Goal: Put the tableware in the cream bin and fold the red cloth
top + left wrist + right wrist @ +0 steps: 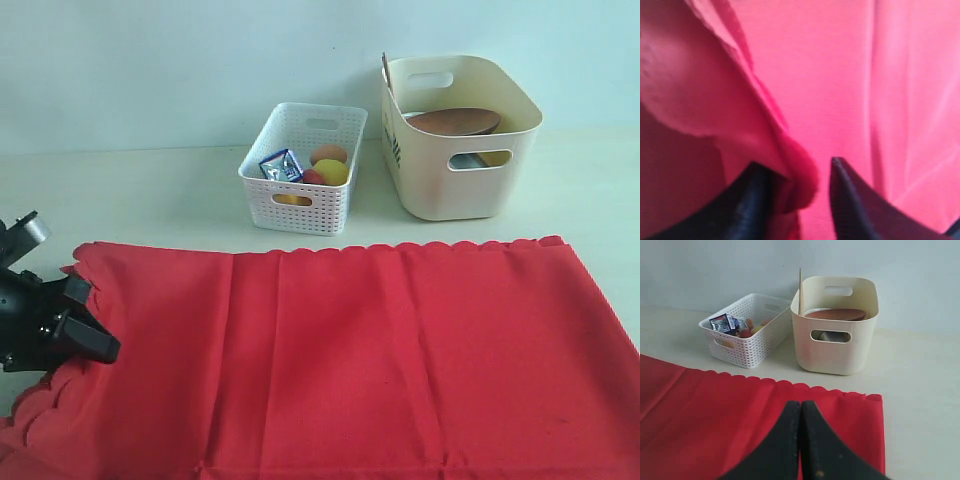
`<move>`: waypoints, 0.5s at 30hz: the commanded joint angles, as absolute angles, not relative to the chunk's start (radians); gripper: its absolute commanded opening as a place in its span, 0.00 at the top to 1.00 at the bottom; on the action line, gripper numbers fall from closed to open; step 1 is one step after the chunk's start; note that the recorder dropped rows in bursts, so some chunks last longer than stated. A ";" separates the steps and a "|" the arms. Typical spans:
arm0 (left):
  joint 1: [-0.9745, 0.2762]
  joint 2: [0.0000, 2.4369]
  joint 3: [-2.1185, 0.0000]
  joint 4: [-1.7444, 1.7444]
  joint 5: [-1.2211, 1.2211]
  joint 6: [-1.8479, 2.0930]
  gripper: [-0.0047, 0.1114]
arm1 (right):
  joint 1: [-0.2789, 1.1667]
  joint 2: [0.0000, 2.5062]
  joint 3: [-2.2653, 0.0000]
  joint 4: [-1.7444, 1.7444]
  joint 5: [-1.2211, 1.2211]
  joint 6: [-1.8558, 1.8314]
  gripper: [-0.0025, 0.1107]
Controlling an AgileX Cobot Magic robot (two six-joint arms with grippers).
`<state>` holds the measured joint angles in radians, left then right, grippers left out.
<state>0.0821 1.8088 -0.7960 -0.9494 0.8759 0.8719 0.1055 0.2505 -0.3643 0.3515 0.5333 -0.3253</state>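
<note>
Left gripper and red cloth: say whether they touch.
Touching. Left wrist view: a raised fold of the red cloth lies against one finger of the left gripper.

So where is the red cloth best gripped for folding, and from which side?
The scalloped left edge, approached from the left with the left hand: the red cloth lies flat elsewhere, but here it stands up in a pinchable ridge.

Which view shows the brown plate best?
The exterior view: it looks down onto the brown plate in the cream bin. The right wrist view shows it nearly edge-on; the left wrist view misses it.
</note>
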 commanded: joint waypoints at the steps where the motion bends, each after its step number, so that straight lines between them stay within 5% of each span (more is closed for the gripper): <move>1: 0.083 1.810 -0.793 -1.006 0.915 0.930 0.96 | 0.104 0.245 -0.363 0.370 0.525 -0.327 0.98; 8: 0.083 1.642 -0.820 -1.023 0.915 0.889 0.96 | 0.146 0.304 -0.382 0.463 0.509 -0.366 0.98; 15: 0.083 1.496 -0.942 -0.964 1.085 0.775 0.96 | 0.157 0.623 -0.498 0.471 0.586 -0.366 0.98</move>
<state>0.0821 1.5421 -0.8971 -0.9643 1.0143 0.8080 0.1530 0.5061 -0.4535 0.4606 0.5517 -0.3551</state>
